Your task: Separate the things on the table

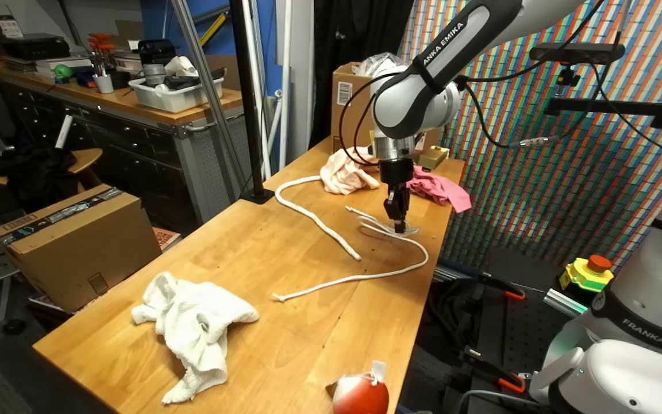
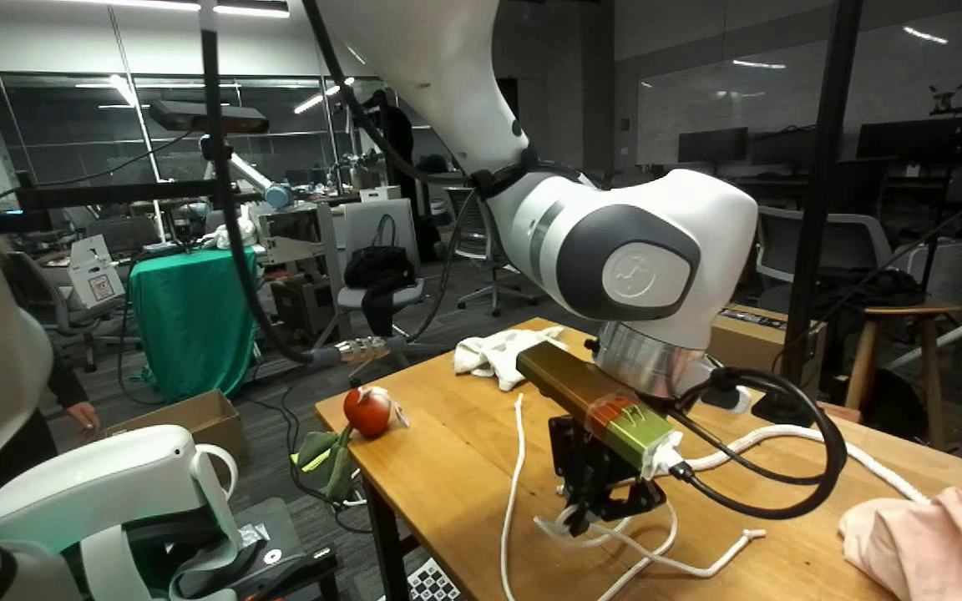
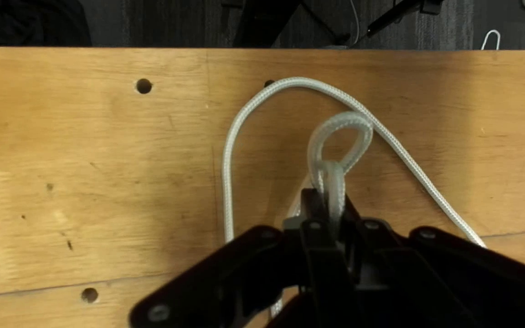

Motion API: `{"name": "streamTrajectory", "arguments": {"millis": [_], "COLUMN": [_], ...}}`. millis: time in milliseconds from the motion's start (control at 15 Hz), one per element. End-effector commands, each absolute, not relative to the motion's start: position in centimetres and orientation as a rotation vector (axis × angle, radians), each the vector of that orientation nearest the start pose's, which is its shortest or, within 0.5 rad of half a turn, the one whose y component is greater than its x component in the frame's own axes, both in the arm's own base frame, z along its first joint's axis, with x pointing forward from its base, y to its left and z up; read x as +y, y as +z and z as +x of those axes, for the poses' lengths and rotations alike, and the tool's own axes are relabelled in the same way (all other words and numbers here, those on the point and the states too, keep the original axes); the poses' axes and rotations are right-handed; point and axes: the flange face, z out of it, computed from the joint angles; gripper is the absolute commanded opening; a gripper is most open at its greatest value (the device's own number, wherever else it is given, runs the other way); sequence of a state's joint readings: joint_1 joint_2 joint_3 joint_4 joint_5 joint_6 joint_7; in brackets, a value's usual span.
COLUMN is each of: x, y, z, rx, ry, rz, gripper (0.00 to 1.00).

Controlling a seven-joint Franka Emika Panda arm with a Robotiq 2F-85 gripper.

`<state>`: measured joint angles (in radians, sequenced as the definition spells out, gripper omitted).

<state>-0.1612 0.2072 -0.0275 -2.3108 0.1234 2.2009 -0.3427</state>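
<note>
Holding: fingers (image 3: 311, 205) clamped on white cord (image 3: 345, 119) | wooden table (image 1: 245, 253) bearing 3 cloths (image 1: 193, 339) | workbench (image 1: 112, 106), multicoloured backdrop (image 1: 506, 198)

Robotics lab: drawered workbench (image 1: 135, 149), emergency-stop button (image 1: 599, 264), background robot arm (image 2: 254, 179), several monitors (image 2: 919, 140).

A workbench (image 1: 118, 137) is standing past one long edge of the surface (image 1: 262, 253); ceiling lights (image 2: 252, 8) are glowing above grey flooring (image 2: 443, 332).

Both exterior views share the pincer (image 1: 400, 225) side-on; the wrist view (nearest of 3) looks down past it.
</note>
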Motion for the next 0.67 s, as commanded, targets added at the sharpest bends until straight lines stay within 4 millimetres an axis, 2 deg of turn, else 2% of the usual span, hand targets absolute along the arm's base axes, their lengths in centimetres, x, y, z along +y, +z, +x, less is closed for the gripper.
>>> {"name": "streamTrajectory", "arguments": {"millis": [0,467,533,600], "x": [-8.5,-9.0,-8.9,-8.7], "y": [23.5,25.1,25.6,26.1], "z": [49.2,50.5,50.9,51.5], "rx": [-0.115,-0.135,-0.159,-0.184], "ry": [0.436,0.364,0.332,0.285], "rz": [-2.958,-3.015,-3.027,-3.038], "gripper": [0.40,0.92,0.98,1.00]}}
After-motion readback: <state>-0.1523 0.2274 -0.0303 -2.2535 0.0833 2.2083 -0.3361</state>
